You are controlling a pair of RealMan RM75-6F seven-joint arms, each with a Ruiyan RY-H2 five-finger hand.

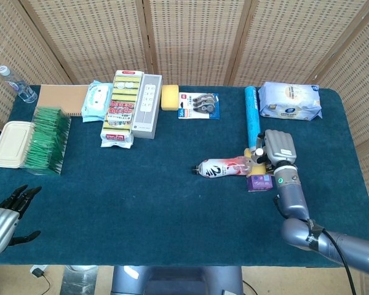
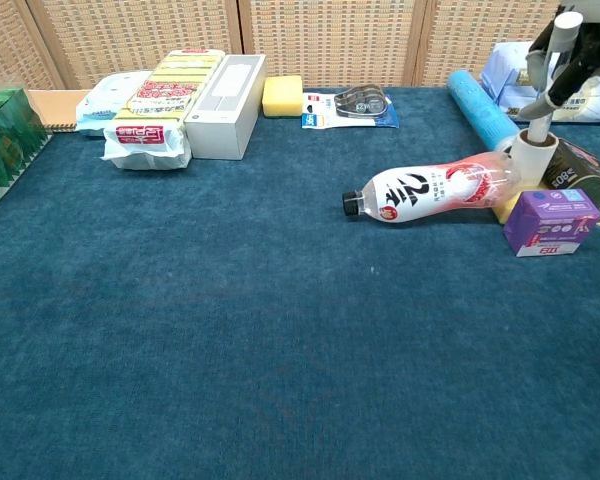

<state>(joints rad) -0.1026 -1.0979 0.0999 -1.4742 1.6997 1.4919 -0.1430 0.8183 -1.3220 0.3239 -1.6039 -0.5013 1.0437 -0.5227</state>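
Above the white tube [image 2: 531, 153] beside the lying bottle [image 2: 430, 190], the right robot hand [image 1: 279, 147] hovers, fingers closed around a white stick; the left robot hand [image 1: 5, 216] rests open off the tabletop [image 1: 172, 203].

Take the bottle [image 2: 435, 190] as your mark: it lies on its side on the table [image 1: 172, 203], cap pointing left. Just right of its base stands a paper roll [image 2: 533, 156]; a small box [image 2: 550, 221] sits in front of that. Behind the bottle lies a tube [image 2: 480, 108], the wipes pack [image 1: 290, 101] further right. Far left behind: a long box [image 2: 226, 92].
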